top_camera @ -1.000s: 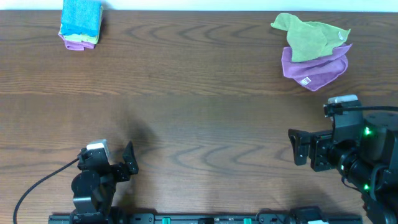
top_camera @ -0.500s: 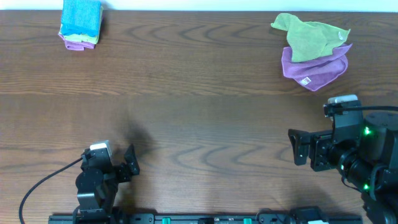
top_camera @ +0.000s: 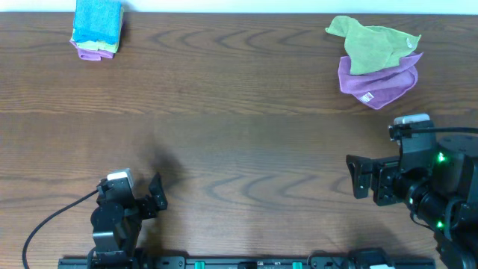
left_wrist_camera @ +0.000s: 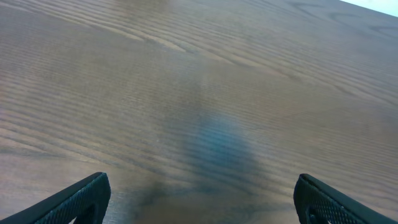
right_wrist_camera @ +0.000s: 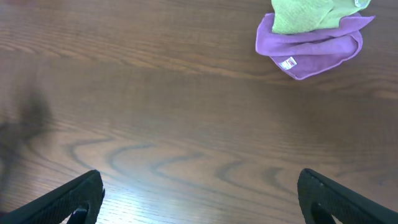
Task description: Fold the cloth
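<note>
**Sky-blue cloth (top_camera: 97,19) lies folded; both arms parked**

The sky-blue cloth sits in the upper left of the overhead frame as a neat folded rectangle, on top of a small stack of folded cloths (top_camera: 92,51) showing purple and green edges. The left pincer (top_camera: 158,193) and the right pincer (top_camera: 357,177) sit low in the frame, well apart from it. Both are spread wide and hold nothing; the wrist views show only bare surface (top_camera: 239,127) between the fingertips.

The fold looks finished — no step seems to be in hand. A crumpled olive-green cloth (top_camera: 370,45) lies over a purple cloth (top_camera: 377,81) at upper right. If anything follows, it probably calls for a long reach to the far edge.
</note>
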`<act>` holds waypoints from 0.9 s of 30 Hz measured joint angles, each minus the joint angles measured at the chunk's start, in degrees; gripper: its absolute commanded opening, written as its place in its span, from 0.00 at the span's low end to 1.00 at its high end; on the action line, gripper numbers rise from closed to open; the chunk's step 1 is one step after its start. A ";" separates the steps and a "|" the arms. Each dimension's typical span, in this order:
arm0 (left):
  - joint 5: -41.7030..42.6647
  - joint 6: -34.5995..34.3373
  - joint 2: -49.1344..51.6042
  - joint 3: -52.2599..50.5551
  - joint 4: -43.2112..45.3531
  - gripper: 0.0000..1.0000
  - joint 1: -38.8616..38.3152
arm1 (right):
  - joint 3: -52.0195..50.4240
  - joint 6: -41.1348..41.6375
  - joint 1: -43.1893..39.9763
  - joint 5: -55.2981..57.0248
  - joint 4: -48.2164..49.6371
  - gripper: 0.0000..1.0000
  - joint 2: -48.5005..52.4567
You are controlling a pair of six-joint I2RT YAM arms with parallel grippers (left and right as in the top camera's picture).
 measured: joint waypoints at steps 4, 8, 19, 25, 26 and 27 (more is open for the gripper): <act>0.00 -0.20 -0.02 0.00 0.00 0.95 0.00 | 0.00 0.00 0.00 -0.02 0.00 0.99 0.00; 0.00 -0.20 0.00 0.00 0.00 0.95 0.00 | 0.02 -0.02 0.13 0.17 -0.11 0.99 0.00; -0.02 -0.22 -0.02 0.00 -0.07 0.96 0.00 | -18.27 -1.29 -2.84 3.61 19.12 0.99 -18.93; -0.02 -0.22 -0.04 0.00 -0.04 0.95 0.00 | -39.15 -1.60 -2.91 3.78 27.17 0.99 -32.74; -0.02 -0.22 -0.04 0.00 -0.02 0.95 0.00 | -41.88 -1.60 -2.91 3.74 27.91 0.99 -34.29; -0.02 -0.22 -0.07 0.00 -0.02 0.95 0.00 | -44.57 -1.60 -2.91 3.65 28.37 0.99 -35.82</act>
